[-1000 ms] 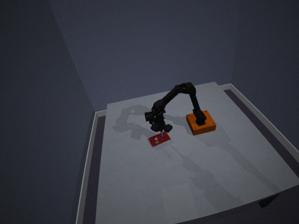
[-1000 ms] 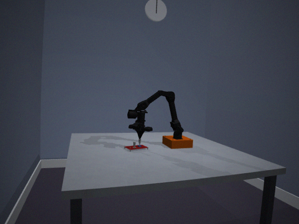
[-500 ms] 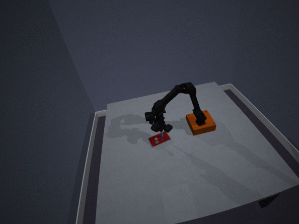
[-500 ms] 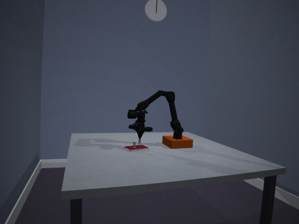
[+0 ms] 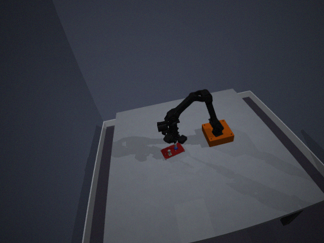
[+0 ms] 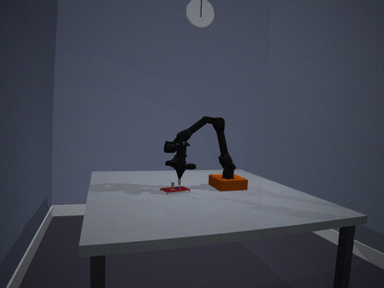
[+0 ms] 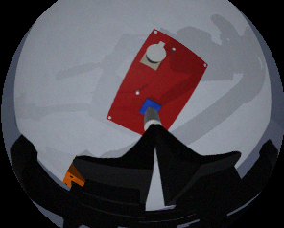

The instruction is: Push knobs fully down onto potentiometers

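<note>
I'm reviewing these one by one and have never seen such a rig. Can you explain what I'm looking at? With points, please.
This is a single black robot arm (image 5: 188, 100) (image 6: 197, 127) on an orange base block (image 5: 222, 141) (image 6: 227, 185) (image 7: 69, 180). One picture looks down at the table from high up, one views it from the side, and one comes from a camera at the arm's wrist.

On the table stands a red circuit board (image 5: 179, 151) (image 6: 166, 190) (image 7: 177, 81) on short legs. It carries two upright knobs, one over a blue part (image 5: 176, 148) (image 6: 178, 188) (image 7: 151, 105), one over a tan part (image 7: 151, 66).

The fingers (image 6: 180, 178) are closed with nothing between them; their tips are at the top of the knob over the blue part.
</note>
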Controlling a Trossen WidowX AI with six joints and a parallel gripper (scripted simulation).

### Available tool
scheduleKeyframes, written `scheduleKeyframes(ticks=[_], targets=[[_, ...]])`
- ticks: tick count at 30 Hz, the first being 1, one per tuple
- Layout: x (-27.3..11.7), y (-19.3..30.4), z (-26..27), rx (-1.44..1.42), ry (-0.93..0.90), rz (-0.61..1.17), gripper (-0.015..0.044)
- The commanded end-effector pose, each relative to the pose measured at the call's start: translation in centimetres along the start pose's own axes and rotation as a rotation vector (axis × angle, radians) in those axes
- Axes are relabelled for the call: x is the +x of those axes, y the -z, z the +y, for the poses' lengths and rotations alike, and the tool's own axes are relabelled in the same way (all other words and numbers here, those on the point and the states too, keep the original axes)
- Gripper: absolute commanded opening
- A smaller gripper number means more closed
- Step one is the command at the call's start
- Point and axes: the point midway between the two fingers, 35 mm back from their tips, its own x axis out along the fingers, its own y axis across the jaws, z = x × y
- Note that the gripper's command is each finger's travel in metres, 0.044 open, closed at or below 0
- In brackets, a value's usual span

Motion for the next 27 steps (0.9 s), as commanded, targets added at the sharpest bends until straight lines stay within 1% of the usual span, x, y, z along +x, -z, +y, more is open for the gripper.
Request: scheduleKeyframes(ticks=[1,27], targets=[[1.41,-0.14,0.02,-0.004,-0.012,0.007,0.0000],[2.01,-0.13,0.03,-0.004,-0.012,0.007,0.0000]])
